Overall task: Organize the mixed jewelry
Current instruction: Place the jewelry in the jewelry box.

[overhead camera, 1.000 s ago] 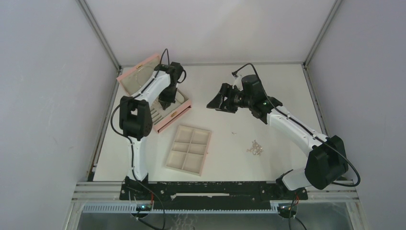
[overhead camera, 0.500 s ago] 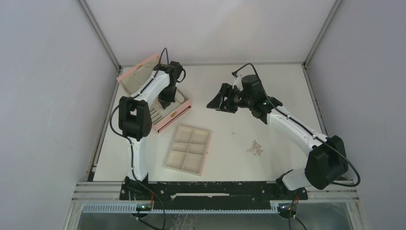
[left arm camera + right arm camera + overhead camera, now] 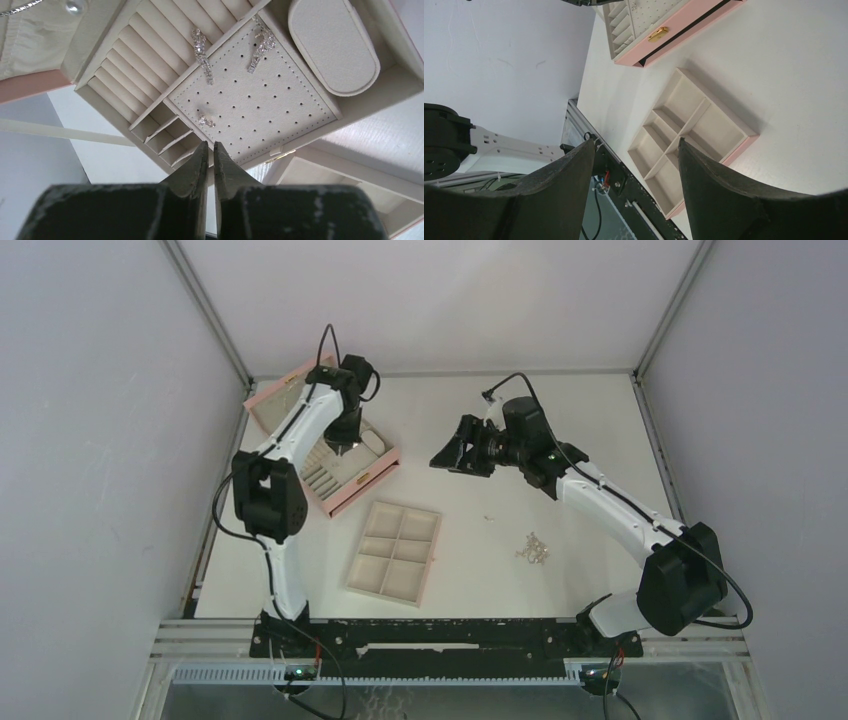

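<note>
Left hand (image 3: 210, 150) nearly closed, seemingly empty, above earrings (image 3: 202, 46) in the pink box (image 3: 352, 487); right hand (image 3: 636, 150) wide, empty

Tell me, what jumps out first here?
The open pink box at the table's far left, sparkly earrings lying on its cream insert, with the left arm's fingers nearly shut above it. Nearer the arms sits an empty six-part tray, and a small silver jewelry pile lies to the right.
</note>
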Robot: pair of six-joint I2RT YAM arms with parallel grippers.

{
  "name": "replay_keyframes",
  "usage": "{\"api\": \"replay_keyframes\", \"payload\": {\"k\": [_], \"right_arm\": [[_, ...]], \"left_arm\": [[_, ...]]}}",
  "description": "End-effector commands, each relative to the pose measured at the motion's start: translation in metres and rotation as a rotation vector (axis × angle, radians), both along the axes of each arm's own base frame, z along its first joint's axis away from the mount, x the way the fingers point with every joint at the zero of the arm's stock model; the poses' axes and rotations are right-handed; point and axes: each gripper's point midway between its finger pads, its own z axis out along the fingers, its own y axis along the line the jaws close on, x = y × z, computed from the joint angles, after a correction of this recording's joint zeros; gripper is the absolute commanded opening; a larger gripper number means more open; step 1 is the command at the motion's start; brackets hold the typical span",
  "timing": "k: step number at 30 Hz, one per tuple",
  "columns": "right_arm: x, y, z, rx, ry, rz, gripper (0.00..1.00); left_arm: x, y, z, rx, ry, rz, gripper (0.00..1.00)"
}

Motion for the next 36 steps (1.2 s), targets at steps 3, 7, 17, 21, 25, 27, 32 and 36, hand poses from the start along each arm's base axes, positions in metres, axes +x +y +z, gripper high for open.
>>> {"api": "replay_keyframes", "payload": {"k": [3,7,17,21,25,27,32,36], "right_arm": [[0.002,0.003,0.006,0.007,-0.04,0.009,0.71],[0.002,0.002,0.006,0.004,-0.04,0.007,0.71],[0.001,0.002,0.005,0.003,-0.039,0.01,0.71],[0.001,0.002,0.006,0.004,-0.041,0.009,0.71],[0.001,0.002,0.005,0.003,-0.041,0.009,0.71],[0.001,0.002,0.006,0.004,-0.041,0.01,0.71],[0.001,0.003,0.005,0.004,-0.039,0.009,0.71],[0.001,0.003,0.005,0.006,-0.039,0.012,0.71]], "left_arm": [[0.008,0.005,0.005,-0.01,-0.052,0.051,0.14],[0.011,0.008,0.001,0.008,-0.056,0.064,0.15],[0.008,0.011,-0.018,0.026,-0.016,0.069,0.12],[0.008,0.011,-0.024,0.027,-0.005,0.071,0.1],[0.006,0.012,-0.027,0.03,0.006,0.071,0.1],[0.005,0.013,-0.031,0.031,0.015,0.072,0.09],[0.004,0.014,-0.034,0.031,0.023,0.074,0.09],[0.002,0.015,-0.036,0.035,0.032,0.074,0.09]]}}
